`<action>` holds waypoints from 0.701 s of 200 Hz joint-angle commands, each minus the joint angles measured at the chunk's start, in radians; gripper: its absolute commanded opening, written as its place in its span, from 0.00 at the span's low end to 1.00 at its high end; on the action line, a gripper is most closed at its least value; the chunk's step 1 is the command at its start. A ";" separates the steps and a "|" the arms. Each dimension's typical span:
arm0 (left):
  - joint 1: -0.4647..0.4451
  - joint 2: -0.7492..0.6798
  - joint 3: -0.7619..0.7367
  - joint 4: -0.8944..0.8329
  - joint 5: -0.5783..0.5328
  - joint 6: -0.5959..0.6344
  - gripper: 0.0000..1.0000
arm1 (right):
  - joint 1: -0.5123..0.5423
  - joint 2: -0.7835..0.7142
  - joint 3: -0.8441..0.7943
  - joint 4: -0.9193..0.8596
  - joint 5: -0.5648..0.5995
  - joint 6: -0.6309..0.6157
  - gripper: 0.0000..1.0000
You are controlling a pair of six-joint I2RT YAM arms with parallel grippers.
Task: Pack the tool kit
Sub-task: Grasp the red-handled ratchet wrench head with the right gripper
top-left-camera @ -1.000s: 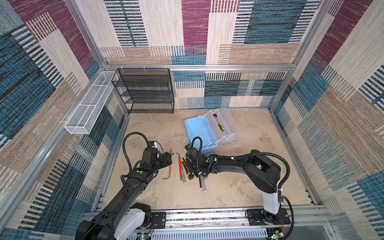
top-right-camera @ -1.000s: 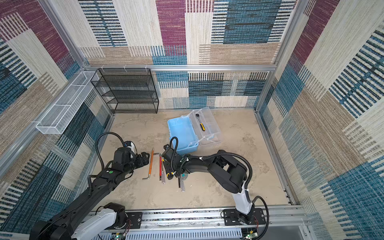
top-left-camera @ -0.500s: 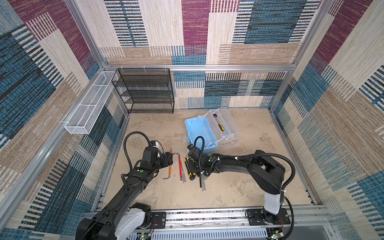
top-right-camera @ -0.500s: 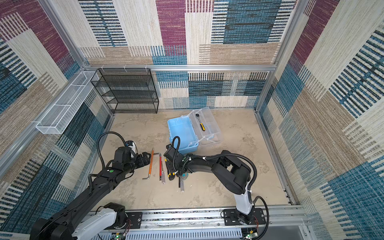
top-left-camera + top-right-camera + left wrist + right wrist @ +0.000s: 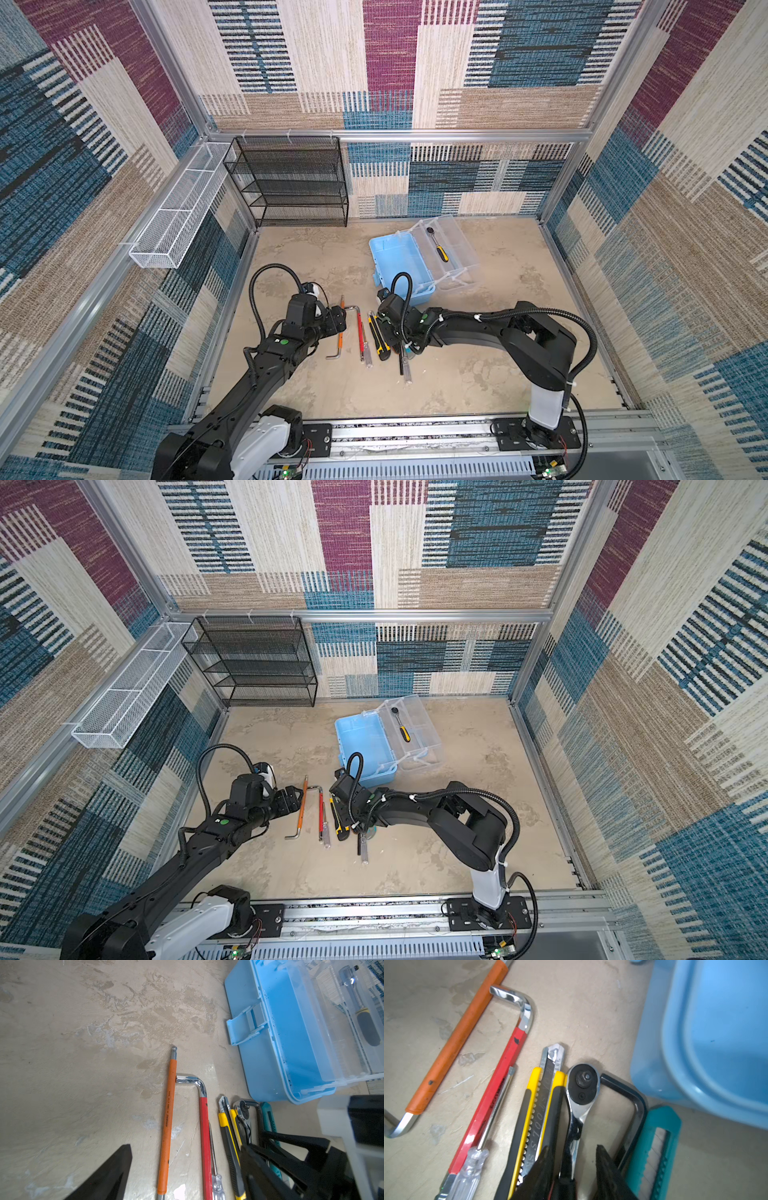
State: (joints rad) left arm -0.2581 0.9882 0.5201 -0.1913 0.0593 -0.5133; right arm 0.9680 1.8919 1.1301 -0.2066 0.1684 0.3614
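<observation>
I've got the right gripper (image 5: 573, 1147) part open, fingers astride the ratchet (image 5: 582, 1084) handle but not clamped, with the yellow knife (image 5: 537, 1118) and black hex key (image 5: 633, 1101) either side. The left gripper (image 5: 337, 322) is wide and empty at the orange hex key (image 5: 167, 1126). The blue case (image 5: 399, 266) sits open just behind the tool row, with a yellow-handled ratchet (image 5: 437, 246) in its clear lid (image 5: 457, 259).

In a top view, the light-blue case (image 5: 397, 262) stands open on the beige floor (image 5: 478, 374), its clear lid (image 5: 457, 249) folded back with a yellow-handled ratchet (image 5: 437, 246) lying in it. Nearer the rail, an orange hex key (image 5: 340, 338), a red hex key (image 5: 360, 332) and a yellow-black utility knife (image 5: 379, 340) lie side by side. The left gripper (image 5: 338, 321) is at the orange key. The right gripper (image 5: 394, 336) sits low over the tools just right of the knife. A black mesh rack (image 5: 291, 183) and a white mesh basket (image 5: 178, 212) line the walls.
</observation>
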 commanded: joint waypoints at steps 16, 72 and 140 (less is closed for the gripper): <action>0.000 0.001 0.008 0.028 0.013 0.000 0.84 | -0.011 0.022 0.006 0.004 0.016 0.007 0.38; 0.000 0.004 0.006 0.027 0.018 -0.002 0.84 | -0.019 0.057 0.026 0.005 0.012 -0.014 0.34; 0.000 -0.007 0.008 0.009 0.001 0.002 0.84 | -0.018 0.092 0.039 -0.036 -0.012 -0.027 0.29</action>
State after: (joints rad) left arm -0.2581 0.9867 0.5217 -0.1959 0.0631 -0.5171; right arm 0.9497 1.9728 1.1774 -0.1684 0.1764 0.3386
